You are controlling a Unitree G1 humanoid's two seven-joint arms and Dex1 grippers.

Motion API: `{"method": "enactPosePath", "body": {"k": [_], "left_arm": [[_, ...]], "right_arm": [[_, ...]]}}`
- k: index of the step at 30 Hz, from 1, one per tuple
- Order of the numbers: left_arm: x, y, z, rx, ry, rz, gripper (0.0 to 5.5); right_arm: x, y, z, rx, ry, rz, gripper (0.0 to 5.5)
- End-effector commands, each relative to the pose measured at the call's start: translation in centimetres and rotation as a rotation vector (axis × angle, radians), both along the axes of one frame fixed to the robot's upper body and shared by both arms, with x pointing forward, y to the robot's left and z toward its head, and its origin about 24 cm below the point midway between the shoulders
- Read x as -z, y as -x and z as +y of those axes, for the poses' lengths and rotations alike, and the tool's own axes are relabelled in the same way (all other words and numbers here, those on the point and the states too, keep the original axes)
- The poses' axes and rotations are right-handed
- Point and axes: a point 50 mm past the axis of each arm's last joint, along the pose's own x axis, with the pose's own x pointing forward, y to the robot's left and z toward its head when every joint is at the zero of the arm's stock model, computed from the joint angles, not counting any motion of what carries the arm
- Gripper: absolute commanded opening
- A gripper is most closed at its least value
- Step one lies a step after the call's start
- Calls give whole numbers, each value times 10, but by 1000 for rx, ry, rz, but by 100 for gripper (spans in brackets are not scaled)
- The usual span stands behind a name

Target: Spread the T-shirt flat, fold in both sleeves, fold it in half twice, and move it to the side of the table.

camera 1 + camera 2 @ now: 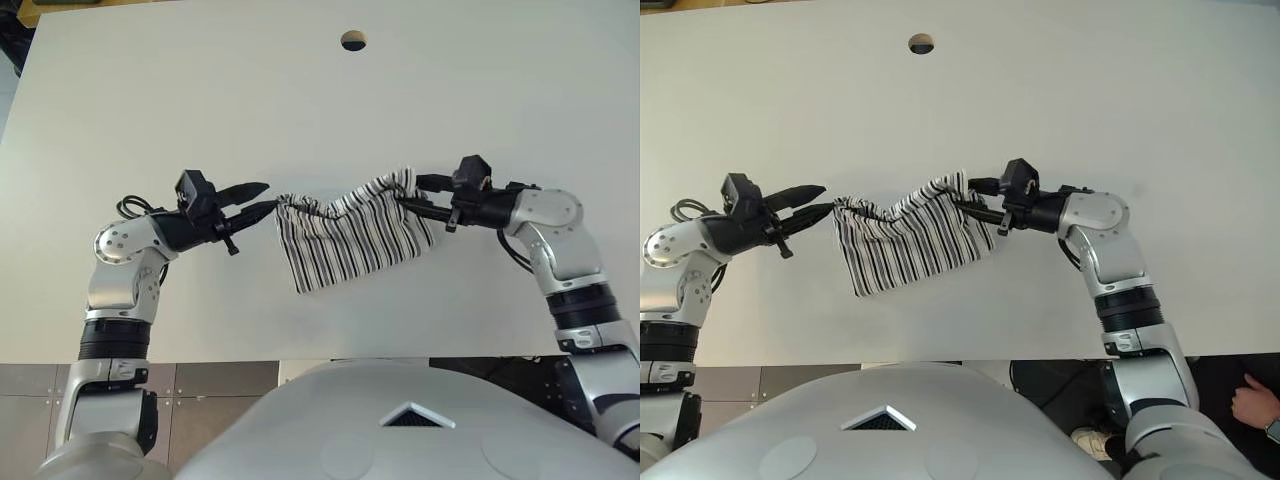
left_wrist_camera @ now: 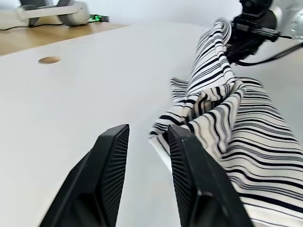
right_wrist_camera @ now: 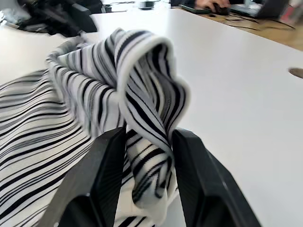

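The black-and-white striped T-shirt (image 1: 350, 235) is a bunched, folded bundle on the white table (image 1: 320, 110), between my two arms. My right gripper (image 1: 412, 192) is shut on the shirt's upper right corner, and the cloth (image 3: 142, 94) bulges up in a loop between its fingers (image 3: 110, 156). At the shirt's left corner my left gripper (image 1: 270, 196) stands open. Its fingers (image 2: 111, 156) are spread with nothing between them, and the crumpled striped edge (image 2: 203, 109) lies just past their tips. The bundle sags from the held right corner down toward the table's front.
A round cable hole (image 1: 353, 40) sits at the far middle of the table. The table's front edge (image 1: 300, 358) runs close below the shirt. A wooden desk (image 2: 47, 35) with equipment stands beyond the far side.
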Motion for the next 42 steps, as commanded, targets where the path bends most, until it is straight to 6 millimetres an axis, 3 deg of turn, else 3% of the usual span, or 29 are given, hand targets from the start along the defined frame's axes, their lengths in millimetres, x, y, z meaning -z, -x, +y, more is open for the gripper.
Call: {"method": "enactPosePath", "body": {"k": [1,3,7,10,13,17,20,22,25,28,32,35,37,40,42], "left_arm": [[0,-16,8,-129,-54,6,152],[-3,-27,13,-226,-47,-29,152],[-31,-51,14,-452,47,-250,152],[-53,-61,3,-535,131,-414,152],[-81,-73,-1,-708,225,-626,152],[-103,-80,-20,-782,270,-816,152],[-114,-86,-46,-757,339,-882,152],[-117,-90,-61,-740,366,-909,152],[-120,-95,-76,-746,396,-929,152],[-131,-101,-78,-809,469,-949,152],[-143,-101,-82,-808,538,-984,152],[-143,-99,-82,-806,548,-995,152],[-144,-99,-83,-809,545,-1002,152],[-156,-98,-85,-838,540,-1067,152],[-165,-96,-88,-867,536,-1116,152]], "right_arm": [[-18,-22,-7,145,20,-133,171],[-29,-27,-5,177,72,-345,171],[-38,-7,23,8,232,-852,171],[-30,17,43,-169,200,-1002,171],[-5,31,54,-312,261,-994,171],[34,24,51,-313,448,-894,171],[59,10,30,-209,664,-800,171],[58,-14,-1,9,789,-740,171],[38,-42,-56,386,901,-665,171],[26,-49,-106,654,1047,-613,171],[11,-53,-137,861,1189,-620,171],[-20,-66,-138,983,1244,-822,171],[-57,-76,-131,1111,1230,-1073,171],[-131,-75,-89,1286,1136,-1638,171],[-159,-71,-59,1345,975,-1808,171]]}}
